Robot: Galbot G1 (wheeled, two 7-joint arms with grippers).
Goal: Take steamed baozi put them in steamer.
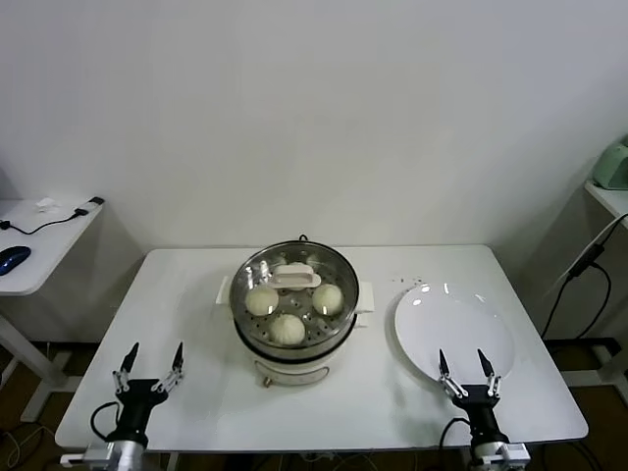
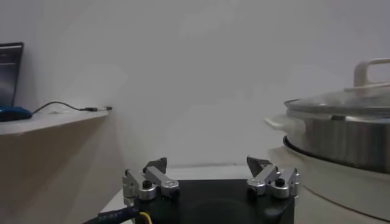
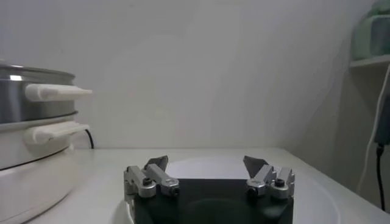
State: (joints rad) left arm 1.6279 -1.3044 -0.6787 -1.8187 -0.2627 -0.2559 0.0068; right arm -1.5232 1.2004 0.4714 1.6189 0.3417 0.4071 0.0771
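The steamer (image 1: 294, 350), a shiny steel pot on a white base, stands at the middle of the white table. A glass lid with a white handle (image 1: 295, 276) rests on it. Through the lid I see three cream-white baozi (image 1: 261, 300), (image 1: 327, 298), (image 1: 287, 330) on the perforated tray. My left gripper (image 1: 157, 348) hovers open and empty near the table's front left, well short of the pot (image 2: 347, 137). My right gripper (image 1: 461, 355) stands open and empty over the near rim of the white plate (image 1: 453, 329). Both wrist views show wide-apart fingers, left (image 2: 206, 162) and right (image 3: 206, 159).
A bare white plate (image 3: 317, 201) lies right of the steamer (image 3: 24, 100). A side table (image 1: 39, 245) with a blue mouse and a cable stands at far left. At far right a shelf holds a green appliance (image 1: 613, 165), with a black cable hanging below.
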